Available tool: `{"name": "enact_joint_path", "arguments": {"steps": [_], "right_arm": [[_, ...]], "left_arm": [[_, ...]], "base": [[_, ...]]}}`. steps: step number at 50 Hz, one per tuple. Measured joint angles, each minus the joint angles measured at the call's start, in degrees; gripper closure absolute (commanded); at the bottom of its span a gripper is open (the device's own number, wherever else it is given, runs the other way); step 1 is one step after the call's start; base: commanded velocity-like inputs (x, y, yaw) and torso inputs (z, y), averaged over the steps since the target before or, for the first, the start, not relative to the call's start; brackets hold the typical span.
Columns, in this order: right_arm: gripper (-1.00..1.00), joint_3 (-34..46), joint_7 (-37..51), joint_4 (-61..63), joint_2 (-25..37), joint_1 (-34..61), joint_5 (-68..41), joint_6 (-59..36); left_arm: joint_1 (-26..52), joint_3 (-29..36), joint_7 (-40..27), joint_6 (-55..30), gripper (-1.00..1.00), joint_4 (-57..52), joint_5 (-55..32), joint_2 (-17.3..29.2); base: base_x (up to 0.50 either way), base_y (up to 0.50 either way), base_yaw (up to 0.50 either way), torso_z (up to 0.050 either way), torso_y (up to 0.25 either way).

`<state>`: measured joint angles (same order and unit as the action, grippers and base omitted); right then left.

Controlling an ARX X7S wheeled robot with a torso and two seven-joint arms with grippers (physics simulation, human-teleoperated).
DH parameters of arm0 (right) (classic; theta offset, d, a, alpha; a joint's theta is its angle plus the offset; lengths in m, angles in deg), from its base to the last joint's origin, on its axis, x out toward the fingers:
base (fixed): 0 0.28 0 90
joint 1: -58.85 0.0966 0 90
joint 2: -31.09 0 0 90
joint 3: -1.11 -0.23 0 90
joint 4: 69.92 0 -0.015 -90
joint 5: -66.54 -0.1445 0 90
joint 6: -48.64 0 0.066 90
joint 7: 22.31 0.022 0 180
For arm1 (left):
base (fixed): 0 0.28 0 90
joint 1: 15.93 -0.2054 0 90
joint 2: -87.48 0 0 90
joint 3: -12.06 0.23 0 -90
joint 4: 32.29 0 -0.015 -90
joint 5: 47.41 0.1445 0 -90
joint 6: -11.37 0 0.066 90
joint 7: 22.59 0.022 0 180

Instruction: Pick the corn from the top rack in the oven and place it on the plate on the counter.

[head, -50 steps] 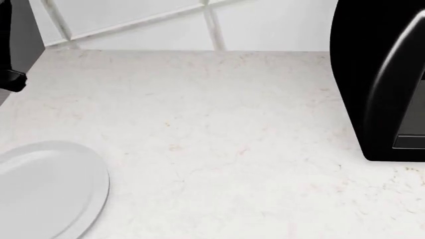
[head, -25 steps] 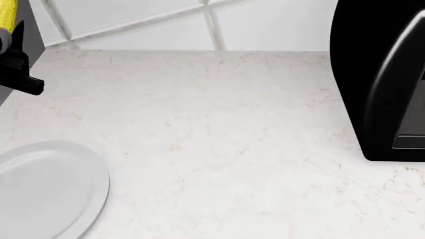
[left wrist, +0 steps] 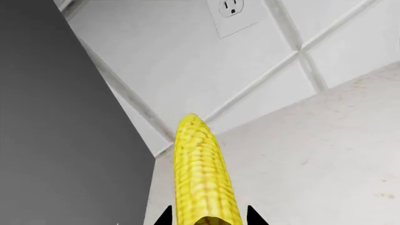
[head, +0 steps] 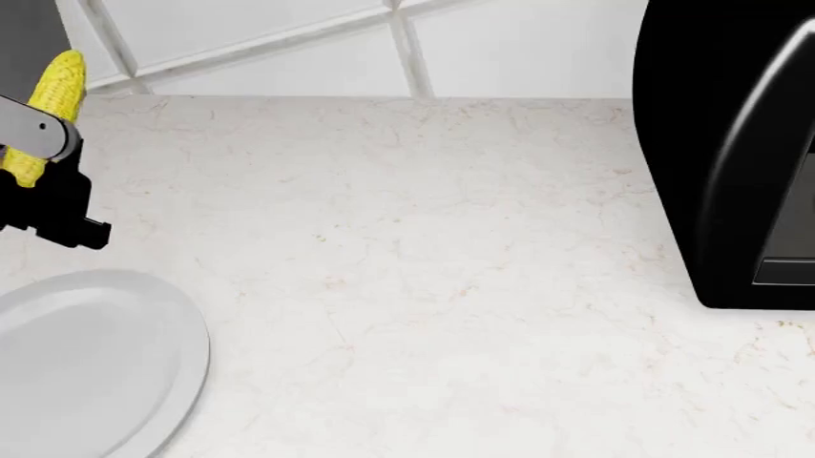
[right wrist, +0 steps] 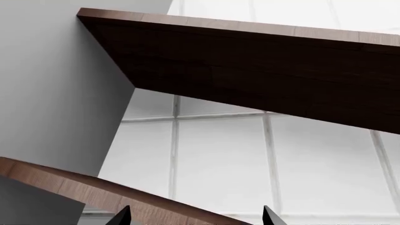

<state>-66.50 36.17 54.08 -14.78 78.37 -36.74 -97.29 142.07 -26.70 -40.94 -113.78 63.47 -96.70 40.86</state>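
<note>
Lower and further into the head view than half a second ago, the corn now hangs over the counter's far left corner, pinched at its butt by the left gripper, tapered tip up. To place it well, I'd carry it toward the near left edge over the plate, tilt it flat, then let go low so the knobbly, round cob doesn't roll off the smooth shallow rim. The right gripper's tips stand apart, empty, facing tiled wall.
</note>
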Motion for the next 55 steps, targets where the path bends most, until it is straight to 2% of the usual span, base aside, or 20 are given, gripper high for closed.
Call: {"name": "enact_joint_path", "arguments": {"steps": [34, 55], "right_arm": [[-1.0, 0.2, -0.6, 0.5, 0.8, -2.1, 1.1, 0.6], [-1.0, 0.3, -0.7, 1.0, 1.2, -3.1, 1.6, 0.9]], "left_arm": [[1.3, 0.7, 3.4, -13.4, 1.0, 1.5, -9.9, 0.9], [2.4, 1.0, 4.1, -18.8, 1.0, 1.6, -13.3, 1.5]], "base": [[0.0, 0.0, 0.0, 0.0, 0.0], [0.0, 0.0, 0.0, 0.0, 0.0]]}}
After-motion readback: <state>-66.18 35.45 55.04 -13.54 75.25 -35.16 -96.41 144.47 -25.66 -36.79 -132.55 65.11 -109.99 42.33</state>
